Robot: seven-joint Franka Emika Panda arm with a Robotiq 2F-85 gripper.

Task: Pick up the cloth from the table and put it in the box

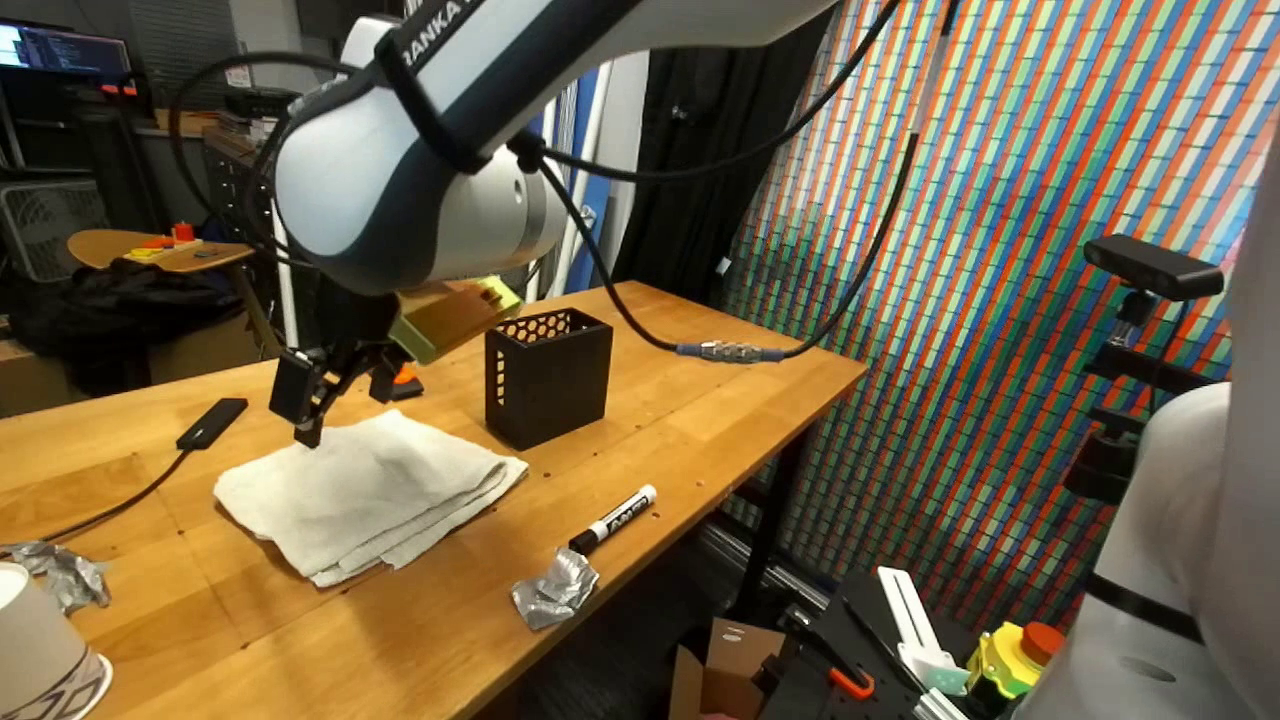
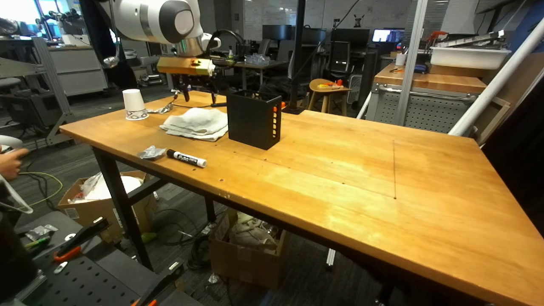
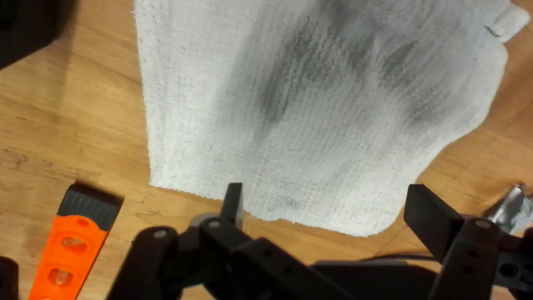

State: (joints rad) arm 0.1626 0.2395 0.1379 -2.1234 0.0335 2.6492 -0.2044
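Note:
The white folded cloth [image 1: 370,490] lies flat on the wooden table [image 1: 700,420]; it also shows in an exterior view [image 2: 195,123] and in the wrist view [image 3: 312,125]. My gripper [image 1: 345,410] is above the cloth's far edge, fingers pointing down. In the wrist view the gripper [image 3: 325,189] is open, with nothing between its fingers; the cloth's edge lies below the gap. The black box [image 1: 550,380] with perforated sides stands upright beside the cloth, open at the top. It also shows in an exterior view [image 2: 250,121], where it stands close to the cloth.
An orange and black tool [image 3: 70,246] lies near the cloth. A marker [image 1: 620,515] and crumpled silver tape [image 1: 555,590] lie near the table's edge. A paper cup [image 2: 134,104] stands beyond the cloth. A black device [image 1: 212,424] with a cable lies on the table.

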